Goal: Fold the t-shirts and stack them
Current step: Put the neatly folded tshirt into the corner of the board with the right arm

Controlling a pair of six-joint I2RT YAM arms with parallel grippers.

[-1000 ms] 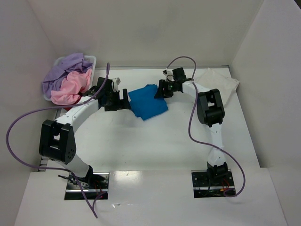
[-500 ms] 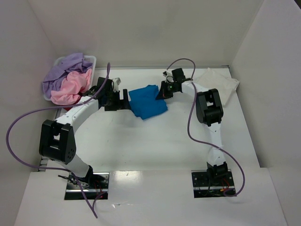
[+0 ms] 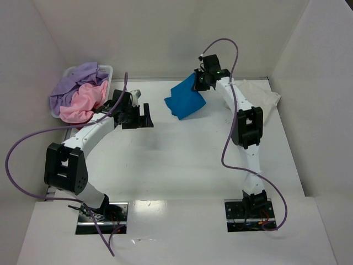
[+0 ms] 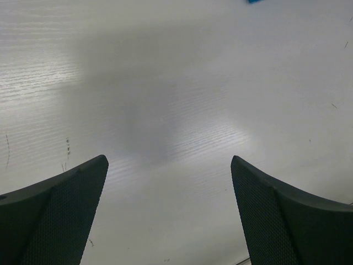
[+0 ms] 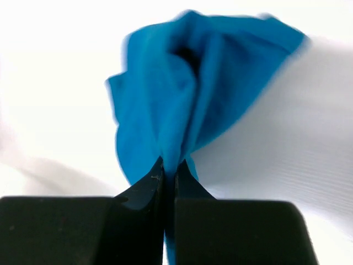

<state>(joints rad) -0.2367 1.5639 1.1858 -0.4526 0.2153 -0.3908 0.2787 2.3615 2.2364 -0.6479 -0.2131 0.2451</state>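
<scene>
The folded bright blue t-shirt (image 3: 185, 100) hangs lifted off the table at the back centre, pinched by my right gripper (image 3: 199, 83), which is shut on its edge; in the right wrist view the blue cloth (image 5: 187, 88) bunches out from between the closed fingertips (image 5: 170, 168). A folded white t-shirt (image 3: 258, 98) lies at the back right. Lavender (image 3: 77, 83) and pink (image 3: 85, 102) t-shirts fill the basket at the back left. My left gripper (image 3: 144, 117) stands open over bare table left of centre, nothing between its fingers (image 4: 60, 210).
A white plastic basket (image 3: 107, 70) stands in the back left corner against the wall. White walls close in the table at the back and both sides. Purple cables loop off both arms.
My right gripper shut on the blue t-shirt's right edge and lifted it up and back, off the table. The left arm stayed where it was, open.
</scene>
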